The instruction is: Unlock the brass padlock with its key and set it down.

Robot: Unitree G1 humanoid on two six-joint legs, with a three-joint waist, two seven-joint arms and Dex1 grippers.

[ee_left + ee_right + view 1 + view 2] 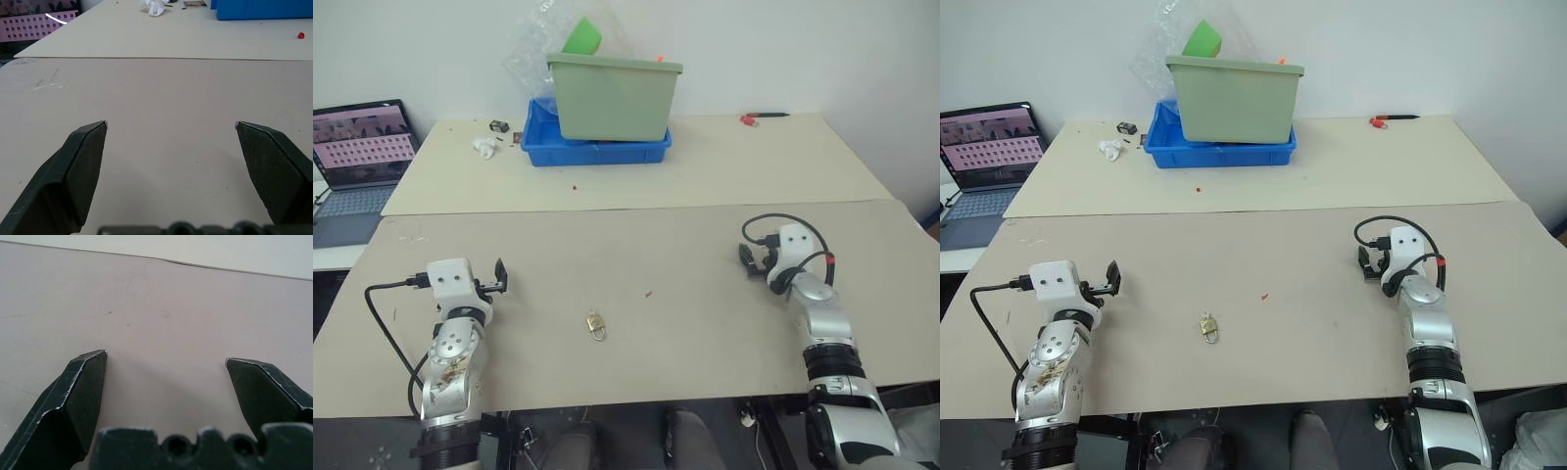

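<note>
The beige table [705,323] carries the brass padlock [596,326] alone near its front.

Both arms reach forward low over the table, well apart, 1 at each side. The left gripper [499,277] points ahead, its 2 black fingers [83,161] spread wide with nothing between them. The right gripper [751,257] sits farther forward, tilted slightly down, its fingers [80,391] likewise wide apart and empty.
</note>
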